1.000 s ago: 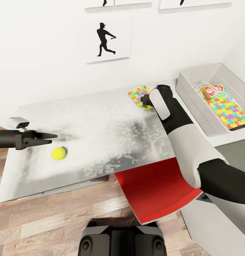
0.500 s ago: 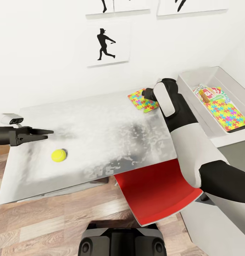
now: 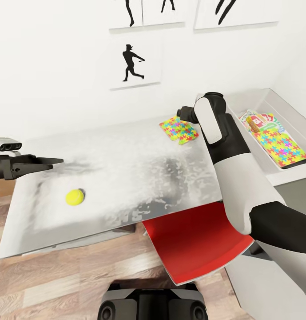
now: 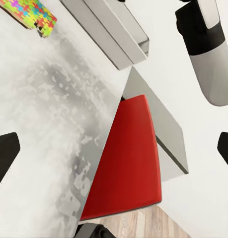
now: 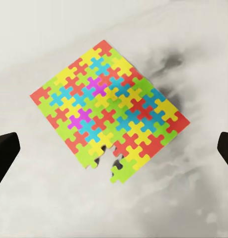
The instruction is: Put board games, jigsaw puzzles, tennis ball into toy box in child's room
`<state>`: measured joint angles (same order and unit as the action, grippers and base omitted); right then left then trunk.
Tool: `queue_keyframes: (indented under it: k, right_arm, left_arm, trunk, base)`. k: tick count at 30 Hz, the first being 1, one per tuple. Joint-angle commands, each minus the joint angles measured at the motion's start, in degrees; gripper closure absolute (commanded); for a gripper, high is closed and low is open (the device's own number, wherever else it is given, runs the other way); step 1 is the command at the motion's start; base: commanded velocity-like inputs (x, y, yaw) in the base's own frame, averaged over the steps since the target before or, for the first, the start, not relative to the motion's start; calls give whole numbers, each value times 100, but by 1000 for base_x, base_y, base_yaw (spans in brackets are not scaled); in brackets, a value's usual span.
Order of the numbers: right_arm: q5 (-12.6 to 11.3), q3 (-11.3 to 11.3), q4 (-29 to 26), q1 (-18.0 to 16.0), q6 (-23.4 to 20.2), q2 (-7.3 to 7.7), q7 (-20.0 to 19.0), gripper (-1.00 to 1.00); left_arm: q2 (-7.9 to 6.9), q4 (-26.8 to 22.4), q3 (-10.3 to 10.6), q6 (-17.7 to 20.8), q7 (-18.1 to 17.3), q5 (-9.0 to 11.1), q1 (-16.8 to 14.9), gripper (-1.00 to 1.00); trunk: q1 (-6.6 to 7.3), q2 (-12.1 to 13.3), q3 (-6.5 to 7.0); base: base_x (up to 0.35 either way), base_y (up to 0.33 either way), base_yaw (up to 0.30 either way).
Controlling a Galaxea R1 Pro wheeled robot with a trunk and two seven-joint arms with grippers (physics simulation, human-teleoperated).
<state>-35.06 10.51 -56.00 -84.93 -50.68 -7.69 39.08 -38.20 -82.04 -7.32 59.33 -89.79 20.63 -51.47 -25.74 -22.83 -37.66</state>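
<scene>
The tennis ball [image 3: 74, 197] lies on the table [image 3: 126, 164] near its front left. My left gripper [image 3: 54, 161] hovers open, above and to the left of the ball, apart from it; its fingertips [image 4: 4, 158] stand wide apart. One jigsaw puzzle [image 3: 178, 129] lies flat at the table's back right. My right gripper [image 5: 114, 153] hangs open straight above that puzzle [image 5: 110, 110], not touching it. The toy box [image 3: 259, 100] stands at the far right and holds a board game [image 3: 259, 120] under a second jigsaw puzzle [image 3: 284, 149]. The bed is out of view.
A red chair seat [image 3: 197, 240] sticks out from under the table's front right edge. My right forearm [image 3: 228, 151] crosses between the table and the toy box. Baseball silhouette pictures [image 3: 133, 62] hang on the white wall. Wood-plank floor [image 3: 59, 275] lies in front.
The head view has tilted slightly. My left gripper has drawn back to the left, away from the ball. My right gripper has lifted off the puzzle, which now shows whole.
</scene>
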Motion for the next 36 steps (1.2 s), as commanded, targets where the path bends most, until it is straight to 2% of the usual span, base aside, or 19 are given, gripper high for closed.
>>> queue_keyframes:
  k: [1, 26, 36]
  right_arm:
    - [-60, 11, -1, -5, -8, 4, 57, -100]
    - [-62, 4, 22, 47, -21, 4, 46, -100]
    - [-62, 4, 42, 47, -21, -2, 47, -100]
  left_arm:
    - [-3, 1, 4, 61, -21, -1, -4, -100]
    - [13, 4, 38, 61, -21, -1, -4, -100]
    - [8, 4, 45, 61, -21, 1, -4, -100]
  trunk:
    - [-5, -9, 2]
    - [-5, -9, 234]
    - [-5, -9, 250]
  base:
    - [96, 0, 0]
    - [55, 11, 0]
    - [15, 5, 0]
